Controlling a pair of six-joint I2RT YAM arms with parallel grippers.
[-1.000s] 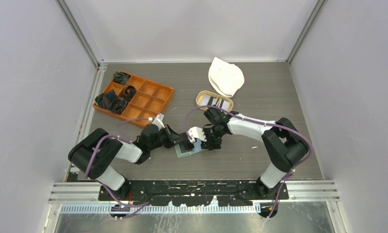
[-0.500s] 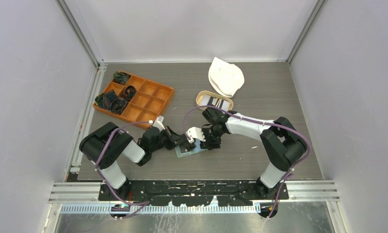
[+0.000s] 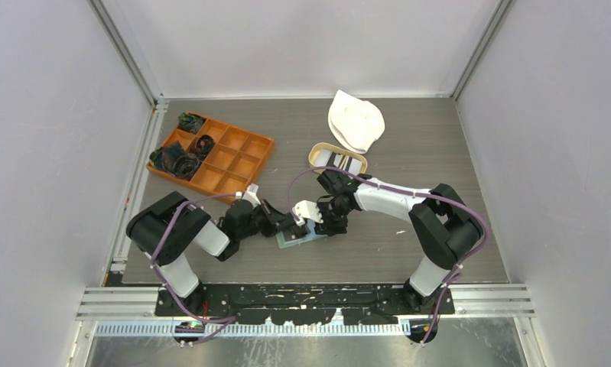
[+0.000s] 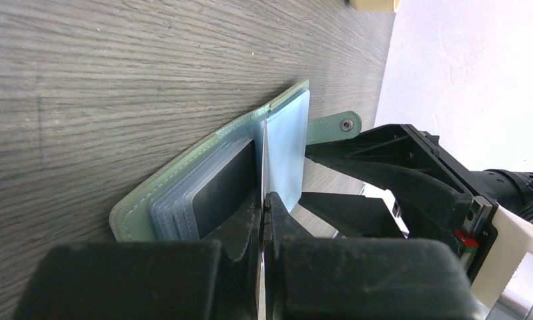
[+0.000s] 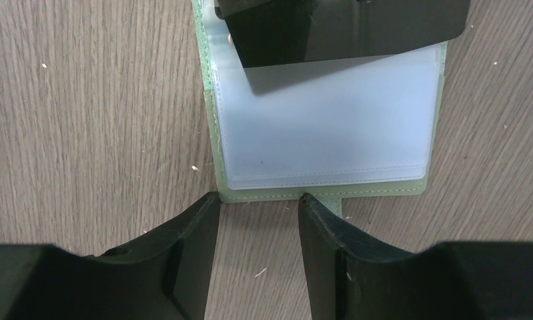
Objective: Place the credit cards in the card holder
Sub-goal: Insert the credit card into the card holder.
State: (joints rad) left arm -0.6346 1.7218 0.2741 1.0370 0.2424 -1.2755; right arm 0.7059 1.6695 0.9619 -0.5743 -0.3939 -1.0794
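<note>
Left gripper (image 4: 263,200) pinches a pocket leaf of the open card holder (image 4: 287,147) on the table. Right gripper (image 5: 258,200), jaws apart, crowds its strap edge. Credit cards (image 3: 343,160) lie in the tan tray (image 3: 314,155) behind.

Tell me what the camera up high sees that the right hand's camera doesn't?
Only the top camera shows the orange box, the white cloth and the tan tray of cards. Only the right wrist camera shows the see-through pocket up close, and the right gripper with its fingers apart at the edge. Both show the green card holder lying open on the table, with the left gripper at it.
</note>
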